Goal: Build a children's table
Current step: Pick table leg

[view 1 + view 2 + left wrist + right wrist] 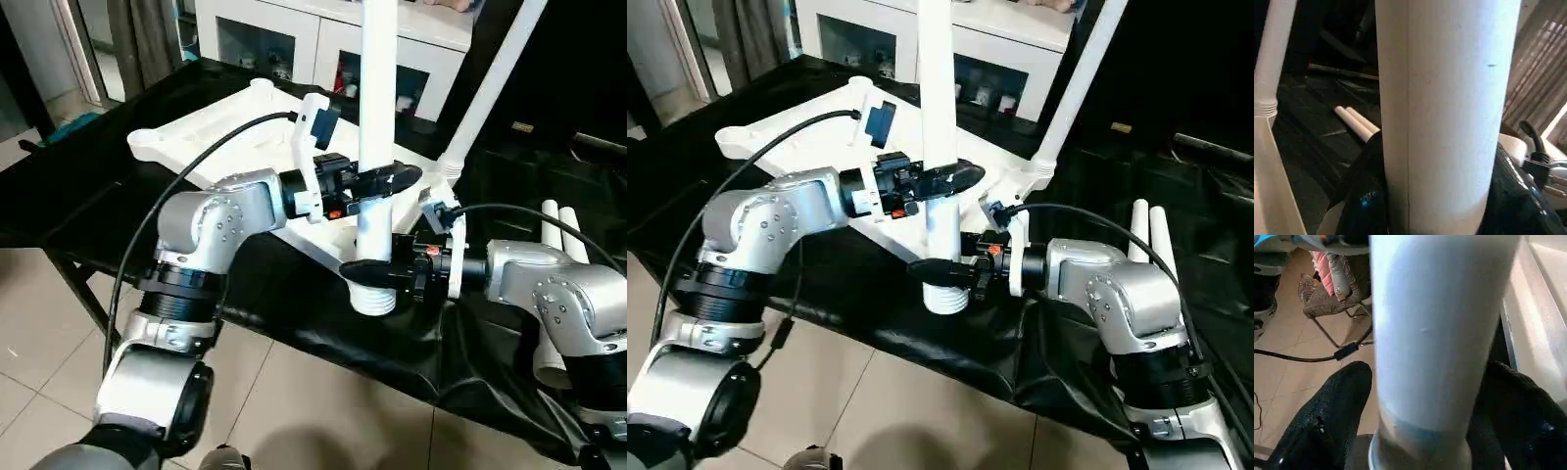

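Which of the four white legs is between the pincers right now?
The upright leg at the near corner socket, with both pincers around it: left pincer higher, right pincer lower. Another leg leans behind; two spare legs lie flat.

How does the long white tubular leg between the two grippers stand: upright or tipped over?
Upright: the long white tubular leg rises vertically from the tabletop's corner socket.

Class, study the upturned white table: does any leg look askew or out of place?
Yes. The far white tubular leg leans sideways in its corner socket, while the near leg stands upright. Two more white legs lie unfitted on the black cloth.
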You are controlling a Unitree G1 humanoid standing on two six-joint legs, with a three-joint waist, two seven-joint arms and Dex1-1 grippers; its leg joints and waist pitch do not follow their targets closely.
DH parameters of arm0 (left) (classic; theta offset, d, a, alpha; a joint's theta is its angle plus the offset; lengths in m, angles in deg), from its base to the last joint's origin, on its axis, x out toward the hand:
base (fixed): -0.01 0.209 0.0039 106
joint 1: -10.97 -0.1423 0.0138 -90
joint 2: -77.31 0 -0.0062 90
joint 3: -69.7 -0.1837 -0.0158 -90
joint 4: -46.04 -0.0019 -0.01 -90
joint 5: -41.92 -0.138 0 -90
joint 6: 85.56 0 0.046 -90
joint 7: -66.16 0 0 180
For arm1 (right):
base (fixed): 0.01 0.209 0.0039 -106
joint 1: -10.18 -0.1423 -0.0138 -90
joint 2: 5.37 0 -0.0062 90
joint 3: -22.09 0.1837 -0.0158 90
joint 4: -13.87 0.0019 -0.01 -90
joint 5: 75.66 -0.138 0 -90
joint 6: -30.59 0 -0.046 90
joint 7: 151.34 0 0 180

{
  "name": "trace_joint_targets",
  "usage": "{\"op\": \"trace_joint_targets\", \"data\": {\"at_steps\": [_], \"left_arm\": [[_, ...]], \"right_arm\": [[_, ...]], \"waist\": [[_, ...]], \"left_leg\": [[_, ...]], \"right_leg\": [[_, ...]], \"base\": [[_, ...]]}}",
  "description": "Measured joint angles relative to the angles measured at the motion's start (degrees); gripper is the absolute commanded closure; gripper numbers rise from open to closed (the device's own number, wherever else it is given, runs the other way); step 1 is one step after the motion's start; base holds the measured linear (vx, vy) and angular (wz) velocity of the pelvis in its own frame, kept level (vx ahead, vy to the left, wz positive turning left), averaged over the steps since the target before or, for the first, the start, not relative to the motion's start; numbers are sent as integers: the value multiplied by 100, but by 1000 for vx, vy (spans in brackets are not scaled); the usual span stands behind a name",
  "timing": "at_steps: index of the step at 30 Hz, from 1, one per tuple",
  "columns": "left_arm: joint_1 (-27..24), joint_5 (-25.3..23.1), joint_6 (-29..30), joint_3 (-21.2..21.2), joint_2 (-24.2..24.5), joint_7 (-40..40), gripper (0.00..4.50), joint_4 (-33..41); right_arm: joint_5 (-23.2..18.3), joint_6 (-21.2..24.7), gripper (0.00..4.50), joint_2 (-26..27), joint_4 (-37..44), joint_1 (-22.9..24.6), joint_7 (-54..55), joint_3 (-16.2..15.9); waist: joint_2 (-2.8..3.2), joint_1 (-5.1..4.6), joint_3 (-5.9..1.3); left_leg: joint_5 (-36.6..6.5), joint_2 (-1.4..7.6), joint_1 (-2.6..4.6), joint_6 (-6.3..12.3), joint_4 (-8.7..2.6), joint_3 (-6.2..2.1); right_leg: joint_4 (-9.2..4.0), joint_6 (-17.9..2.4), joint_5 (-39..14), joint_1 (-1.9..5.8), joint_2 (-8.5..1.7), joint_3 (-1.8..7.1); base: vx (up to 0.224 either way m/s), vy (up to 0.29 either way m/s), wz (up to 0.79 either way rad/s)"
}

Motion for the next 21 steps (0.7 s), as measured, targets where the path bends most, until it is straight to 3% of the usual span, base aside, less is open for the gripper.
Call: {"op": "trace_joint_targets", "data": {"at_steps": [9,10,21], "left_arm": [[0,0,11,-57,-4,95,264,2],[0,0,11,-57,-13,96,264,2],[0,-2,10,-59,4,128,264,2]], "right_arm": [[-47,91,74,-4,0,1,-48,-30],[-49,109,102,-3,0,1,-48,-51],[-49,118,191,-4,-9,2,-47,-96]], "waist": [[0,-2,0],[0,-1,0],[0,0,0]], "left_leg": [[0,0,0,0,1,0],[0,0,0,0,1,0],[0,0,0,0,1,0]], "right_leg": [[1,0,0,0,0,0],[1,0,0,0,0,0],[1,0,1,0,0,0]], "base": [[0,0,0],[0,0,0],[0,0,0]]}}
